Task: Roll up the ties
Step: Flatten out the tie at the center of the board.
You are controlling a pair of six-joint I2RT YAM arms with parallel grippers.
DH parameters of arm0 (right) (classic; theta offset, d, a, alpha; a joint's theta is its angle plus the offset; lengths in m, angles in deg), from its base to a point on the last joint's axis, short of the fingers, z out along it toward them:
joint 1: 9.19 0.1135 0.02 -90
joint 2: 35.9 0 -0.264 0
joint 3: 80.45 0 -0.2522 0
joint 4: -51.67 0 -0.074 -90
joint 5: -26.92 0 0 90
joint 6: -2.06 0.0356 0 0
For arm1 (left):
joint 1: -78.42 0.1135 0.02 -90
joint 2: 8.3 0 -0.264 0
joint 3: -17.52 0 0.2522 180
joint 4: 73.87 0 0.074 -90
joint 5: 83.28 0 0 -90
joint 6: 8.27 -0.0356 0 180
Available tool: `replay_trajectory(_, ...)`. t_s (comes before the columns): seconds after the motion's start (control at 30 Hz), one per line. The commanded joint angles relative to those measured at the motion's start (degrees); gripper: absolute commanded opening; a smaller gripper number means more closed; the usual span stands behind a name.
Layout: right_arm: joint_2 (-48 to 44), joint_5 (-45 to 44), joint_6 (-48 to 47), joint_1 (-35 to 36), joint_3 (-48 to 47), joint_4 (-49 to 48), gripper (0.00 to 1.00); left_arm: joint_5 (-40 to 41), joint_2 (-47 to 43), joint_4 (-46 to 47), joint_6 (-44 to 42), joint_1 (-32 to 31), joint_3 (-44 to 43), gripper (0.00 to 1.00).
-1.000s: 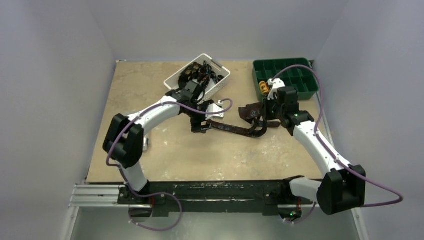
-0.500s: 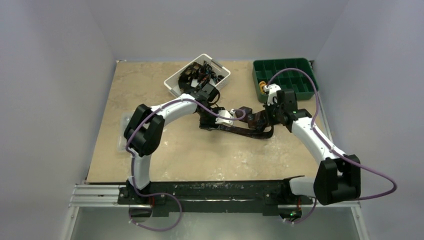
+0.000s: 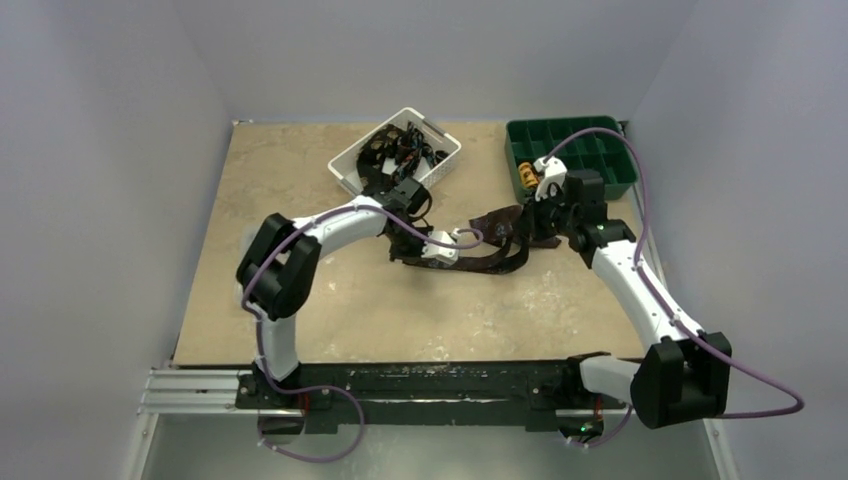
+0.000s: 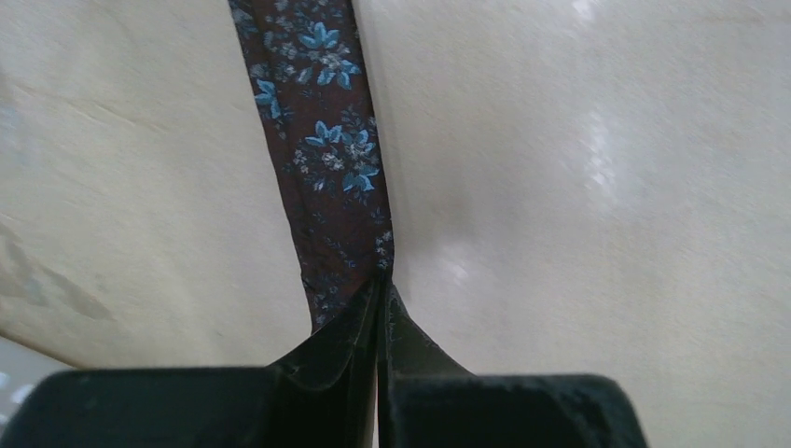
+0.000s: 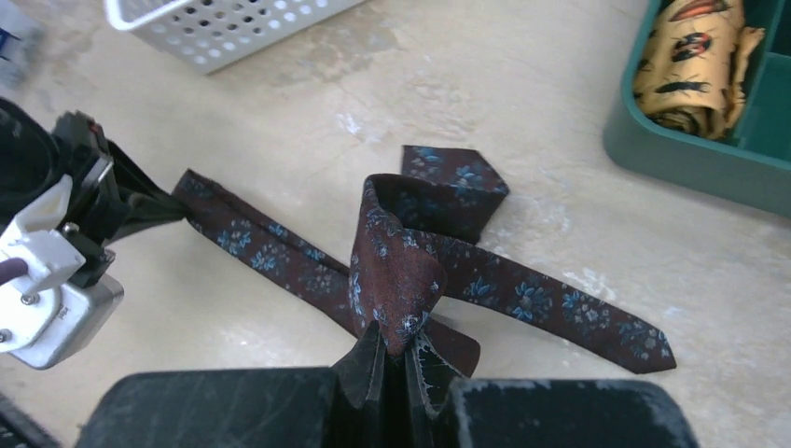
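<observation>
1. Lying across the middle of the table [image 3: 300,190], the dark brown tie [image 3: 492,263] with blue flowers runs left to right between both grippers.
2. The left gripper [image 4: 381,297] pinches the tie's narrow strip, jaws tight together.
3. The right gripper [image 5: 401,347] clamps a raised fold; a pointed end lies flat beyond.
4. Farther off stand a white basket [image 3: 440,165] on the left and a green tray [image 3: 615,185] on the right.
</observation>
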Motion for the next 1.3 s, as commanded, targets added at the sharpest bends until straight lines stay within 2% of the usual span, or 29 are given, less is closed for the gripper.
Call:
replay_trajectory(0.0, 0.18, 9.01, 8.88, 0.5, -2.69, -7.66, 0.0, -3.97, -11.06, 0.21, 1.87, 3.64, 9.17, 0.0)
replay_trajectory(0.13, 2.38, 13.73, 14.94, 1.25, -5.68, -9.2, 0.0, -6.99, -18.32, 2.33, 5.71, 7.77, 15.75, 0.0)
replay_trajectory(0.17, 2.6, 14.29, 15.76, 1.27, -5.99, -8.34, 0.0, -7.15, -19.55, 3.73, 8.92, 8.45, 16.47, 0.07)
replay_trajectory(0.2, 2.79, 13.57, 16.13, 1.26, -5.92, -7.15, 0.0, -6.86, -20.7, 5.81, 14.59, 9.13, 16.8, 0.17)
replay_trajectory(0.27, 3.38, 11.86, 14.94, 1.27, -5.0, -4.99, 0.0, -7.69, -22.65, 8.56, 27.52, 10.88, 16.57, 0.36)
replay_trajectory(0.33, 4.04, 9.29, 13.13, 1.24, -4.05, -3.18, 0.0, -9.28, -24.77, 13.24, 42.38, 13.65, 17.98, 0.49)
replay_trajectory(0.47, 5.0, 5.65, 11.3, 1.27, -2.36, -2.4, 0.0, -9.24, -27.33, 18.17, 66.1, 17.4, 22.76, 0.5)
replay_trajectory(0.6, 6.67, 5.21, 10.93, 1.27, -1.77, -2.26, 0.0, -10.08, -27.05, 21.96, 77.47, 18.05, 27.7, 0.5)
replay_trajectory(0.77, 7.57, 4.74, 11.05, 1.27, -1.43, -1.99, 0.0, -12.59, -26.24, 29.16, 84.79, 17.74, 34.17, 0.49)
replay_trajectory(0.9, 7.32, 3.7, 10.8, 1.26, -0.94, -1.07, 0.0, -9.76, -22.63, 30.74, 85.01, 18.64, 33.83, 0.44)
replay_trajectory(1.2, 7.41, 2.94, 10.07, 1.27, -0.77, -0.52, 0.0, -12.1, -18.08, 34.51, 85.82, 19.26, 34.79, 0.47)
replay_trajectory(1.27, 7.67, 2.84, 10.23, 1.27, -0.71, -0.59, 0.0, -13.09, -17.23, 35.66, 86.19, 19.28, 34.86, 0.44)
